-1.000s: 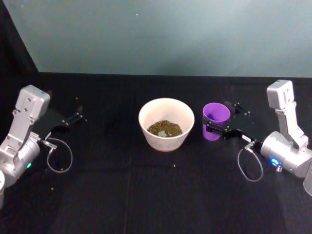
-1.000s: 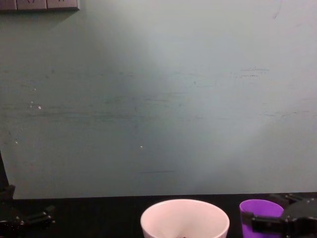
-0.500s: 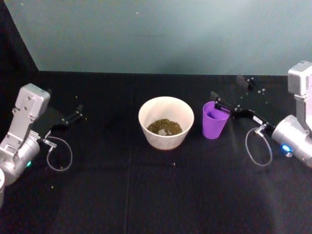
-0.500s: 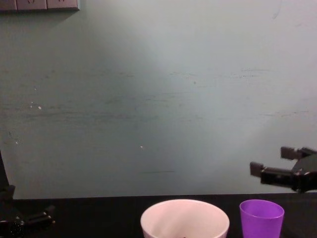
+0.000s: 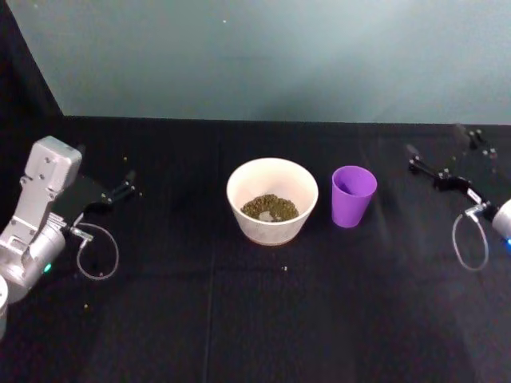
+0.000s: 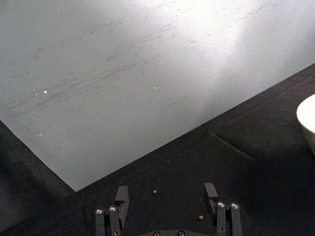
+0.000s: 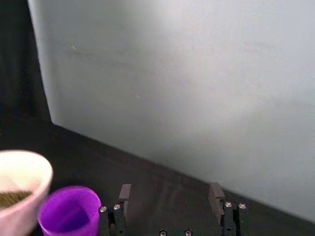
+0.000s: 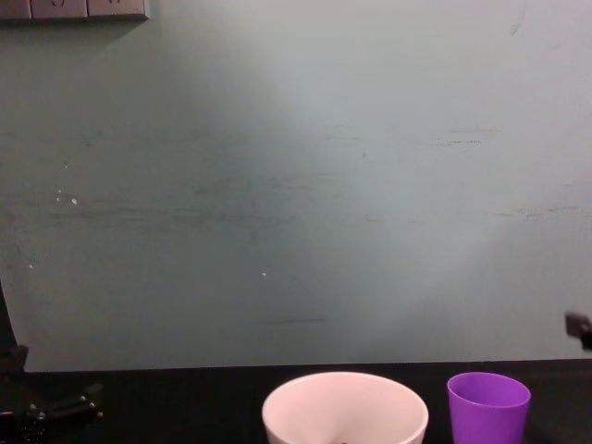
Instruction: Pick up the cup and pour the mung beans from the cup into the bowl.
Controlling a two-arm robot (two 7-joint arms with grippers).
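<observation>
The purple cup (image 5: 352, 195) stands upright on the black table just right of the white bowl (image 5: 272, 185), apart from it. Mung beans (image 5: 270, 208) lie in a heap in the bowl's bottom. My right gripper (image 5: 441, 157) hovers open well to the right of the cup, holding nothing. In the right wrist view its fingers (image 7: 124, 192) stand wide apart, with the cup (image 7: 70, 214) and the bowl (image 7: 25, 173) beyond them; the cup's inside shows plain purple. The chest view shows the cup (image 8: 487, 408) beside the bowl (image 8: 344, 405). My left gripper (image 5: 121, 187) rests open at the far left.
A black cloth covers the table (image 5: 255, 319), and a pale wall (image 5: 263, 56) rises behind it. A few stray beans (image 6: 155, 191) lie on the cloth near the left gripper (image 6: 166, 193). Looped cables hang by both wrists.
The right gripper let go of the cup, opened, and drew back up and to the right. The cup stays upright beside the bowl. The left arm has not moved.
</observation>
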